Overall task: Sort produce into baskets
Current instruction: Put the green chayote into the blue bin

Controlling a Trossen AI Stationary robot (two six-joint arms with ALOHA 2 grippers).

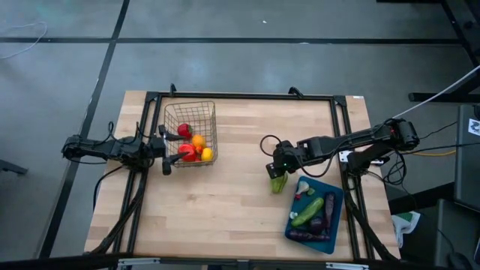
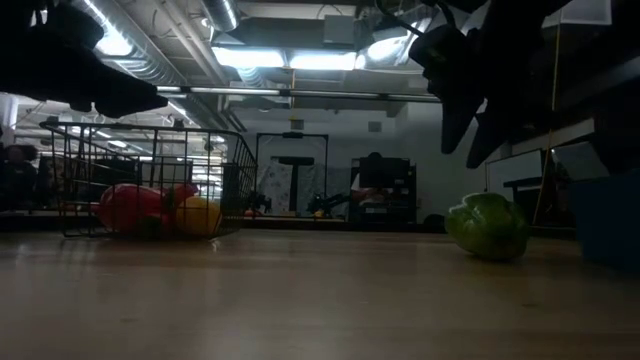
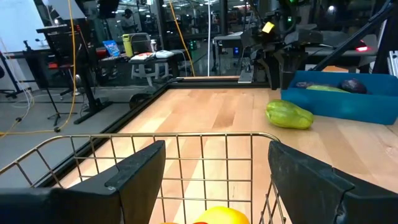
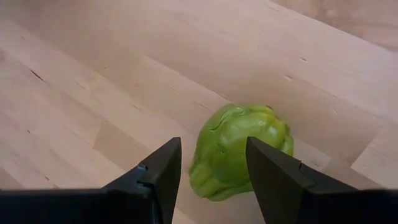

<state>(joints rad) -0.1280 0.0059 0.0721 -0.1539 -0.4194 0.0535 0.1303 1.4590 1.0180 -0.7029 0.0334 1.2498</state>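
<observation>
A green pepper [image 1: 279, 184] lies on its side on the bare table, just left of the teal tray [image 1: 341, 201]. My right gripper [image 4: 213, 168] hangs part shut above it, pointing steeply down, one finger over each side and clear of it in the low view [image 2: 460, 158]. The tray holds a cucumber [image 1: 308, 212], dark eggplants [image 1: 321, 225] and white garlic [image 1: 304, 187]. The wire basket [image 1: 211, 112] holds red tomatoes [image 1: 184, 131], an orange [image 1: 198, 140] and a lemon [image 1: 206, 154]. My left gripper [image 1: 165, 152] stands level and open at the basket's left wall, with nothing between its fingers.
A black metal frame [image 1: 240, 96] runs along the table's far edge and down both sides. The wooden top between the basket and the pepper [image 1: 240, 180] is bare. Cables hang off the right arm near the tray [image 1: 390, 169].
</observation>
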